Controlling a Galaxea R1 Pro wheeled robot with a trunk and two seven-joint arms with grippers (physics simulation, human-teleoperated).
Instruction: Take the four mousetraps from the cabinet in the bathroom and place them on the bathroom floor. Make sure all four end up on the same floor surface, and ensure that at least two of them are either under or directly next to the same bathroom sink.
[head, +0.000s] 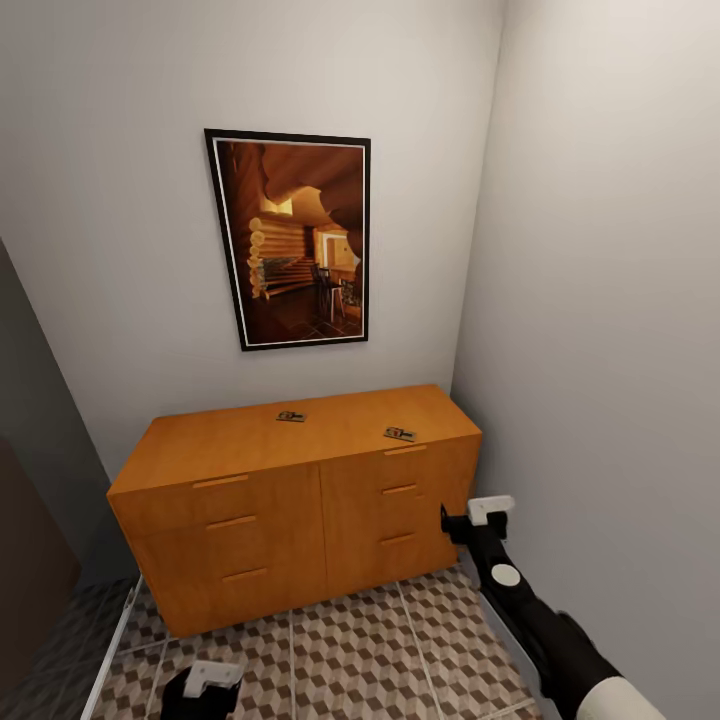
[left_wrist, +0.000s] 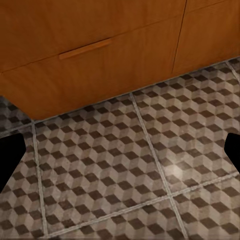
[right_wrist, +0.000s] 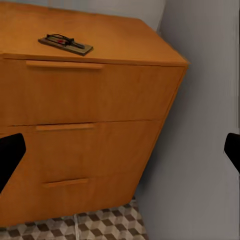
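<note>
Two mousetraps lie on the flat top of the orange-brown cabinet (head: 300, 500): one mousetrap (head: 291, 416) near the back middle, the other mousetrap (head: 400, 433) at the front right edge. The right wrist view shows that front one (right_wrist: 65, 43) above the top drawer. My right gripper (head: 470, 518) hovers open in front of the cabinet's right drawers, below the top, with nothing between its fingers (right_wrist: 10, 157). My left gripper (head: 205, 685) hangs low and open over the cube-patterned bathroom floor (left_wrist: 125, 165), just before the cabinet's bottom drawer (left_wrist: 85, 50). The sink is out of view.
A grey wall (head: 600, 350) runs close along the cabinet's right side. A framed picture (head: 295, 240) hangs above the cabinet. A dark panel (head: 30, 540) and a dark grey floor patch (head: 60, 640) lie at the left. Tiled floor spreads in front of the cabinet.
</note>
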